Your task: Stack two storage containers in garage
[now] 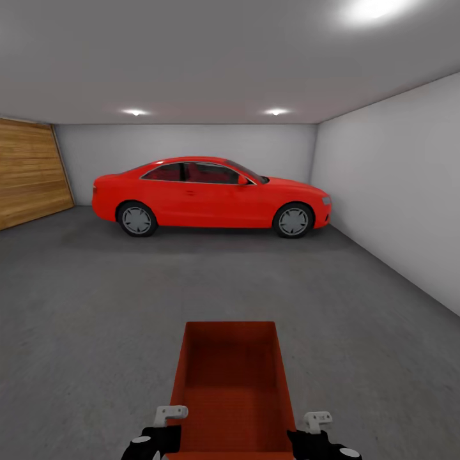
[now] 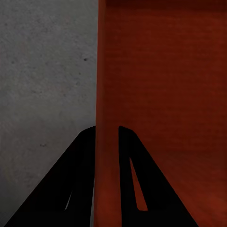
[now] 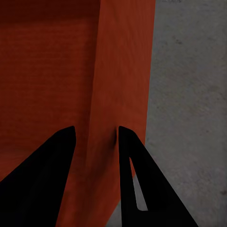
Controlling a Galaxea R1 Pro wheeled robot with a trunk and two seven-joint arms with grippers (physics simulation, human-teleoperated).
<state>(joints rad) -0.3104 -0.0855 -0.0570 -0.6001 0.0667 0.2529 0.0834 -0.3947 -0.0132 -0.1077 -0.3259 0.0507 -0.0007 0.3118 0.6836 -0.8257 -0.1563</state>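
**Both arms low and forward, grippers clamped**

I'm holding both arms low in front of the trunk. My left gripper (image 2: 107, 142) is pinching one side wall of the storage container (image 1: 233, 383) between its fingers; my right gripper (image 3: 97, 142) is pinching the opposite wall likewise.

No text, label, brand, number or sign can be read anywhere, neither on the red car (image 1: 211, 195), the orange-red storage container (image 1: 231, 390), the wooden door (image 1: 29, 171) nor the walls
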